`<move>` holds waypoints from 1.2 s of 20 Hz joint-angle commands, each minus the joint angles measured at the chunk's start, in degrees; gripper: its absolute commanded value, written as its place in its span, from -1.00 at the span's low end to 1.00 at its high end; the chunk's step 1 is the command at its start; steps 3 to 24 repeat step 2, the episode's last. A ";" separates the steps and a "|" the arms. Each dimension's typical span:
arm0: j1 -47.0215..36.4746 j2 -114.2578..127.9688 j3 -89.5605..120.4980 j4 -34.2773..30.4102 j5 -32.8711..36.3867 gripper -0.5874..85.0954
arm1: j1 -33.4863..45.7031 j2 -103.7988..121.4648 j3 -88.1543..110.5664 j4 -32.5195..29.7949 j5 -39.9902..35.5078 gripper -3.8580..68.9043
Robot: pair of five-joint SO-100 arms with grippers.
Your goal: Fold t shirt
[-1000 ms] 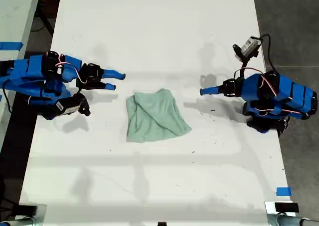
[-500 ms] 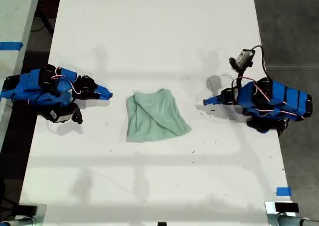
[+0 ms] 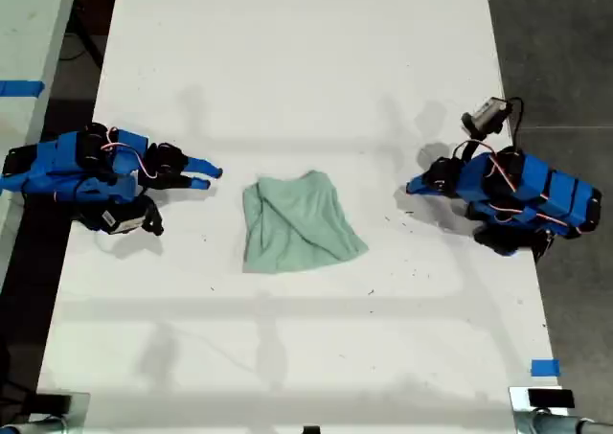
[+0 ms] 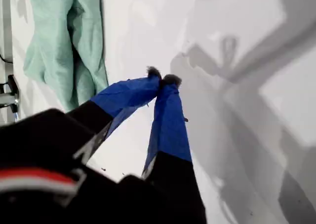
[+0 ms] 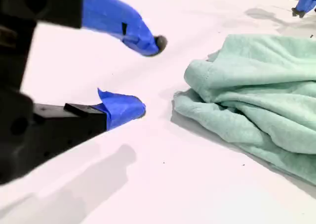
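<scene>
The t shirt lies crumpled in a rough folded bundle on the white table, mid-table in the exterior view. My second gripper is open, hovering just off the shirt's edge on the exterior view's left; its wrist view shows the open gripper empty, a short gap from the shirt. My first gripper is shut on nothing, further from the cloth on the exterior view's right. Its wrist view shows the closed tips over bare table, with the shirt beyond.
A blue tape mark sits near the table's front corner on the exterior view's right. A second table with blue tape stands beyond the edge on the exterior view's left. Dark floor lies past the table on the exterior view's right.
My first gripper has drawn back from the shirt toward the exterior view's right. My second gripper pulled back, then opened its fingers again. The shirt has not moved.
</scene>
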 commanded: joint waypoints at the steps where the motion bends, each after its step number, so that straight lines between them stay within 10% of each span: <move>1: 0.70 0.35 0.97 0.26 4.75 -0.48 | -0.88 0.62 4.92 -0.70 -21.88 -0.83; 2: 0.88 0.35 0.97 0.26 4.75 -0.48 | -0.88 0.62 4.92 -0.70 -35.86 -0.83; 24: 0.88 0.35 0.97 0.26 4.75 -0.48 | -0.88 0.62 4.92 -0.70 -35.86 -0.83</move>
